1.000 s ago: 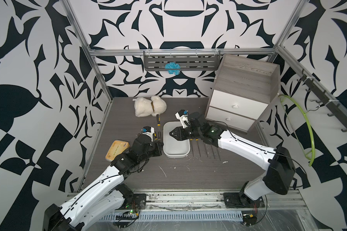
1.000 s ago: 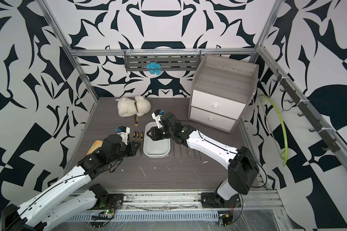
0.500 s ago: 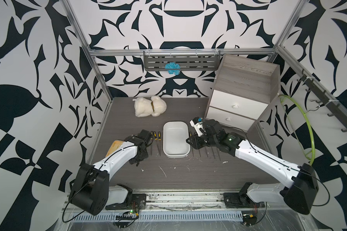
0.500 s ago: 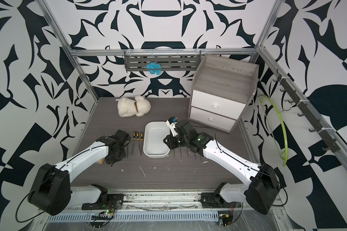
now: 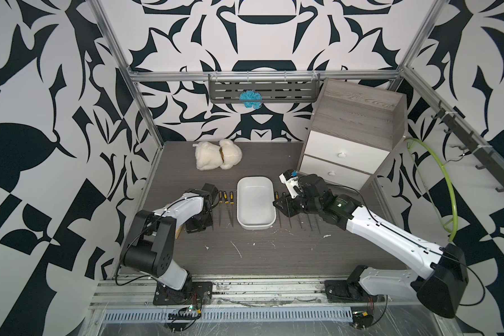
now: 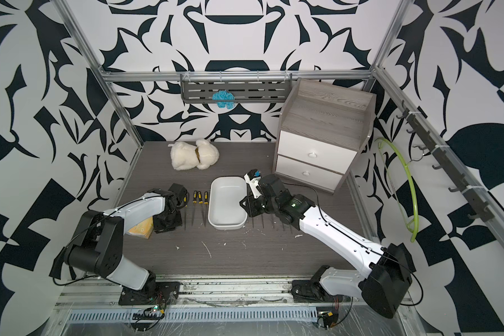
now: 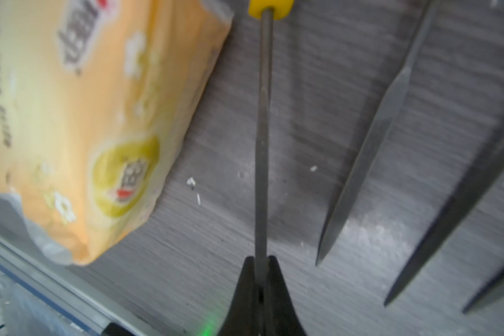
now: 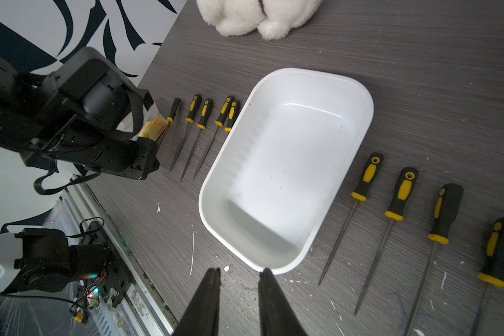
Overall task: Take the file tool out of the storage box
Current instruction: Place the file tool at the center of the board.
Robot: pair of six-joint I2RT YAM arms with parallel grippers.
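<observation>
The left gripper (image 7: 261,279) pinches the file (image 7: 262,131) by its bare metal shaft. Its long axis runs straight ahead of the gripper, handle farthest, over the desk (image 7: 303,203). The storage box (image 8: 297,71) sits empty alongside, nearer the spread, empty right gripper (image 8: 239,272).

Your right gripper (image 8: 239,272) hangs with its jaws apart, one tip over a corner of the storage box (image 8: 288,163), whose white floor is bare. Five files (image 8: 204,116) lie between box and left arm (image 8: 79,116), four files (image 8: 399,197) across it, and a plush toy (image 8: 256,14) beyond.
</observation>
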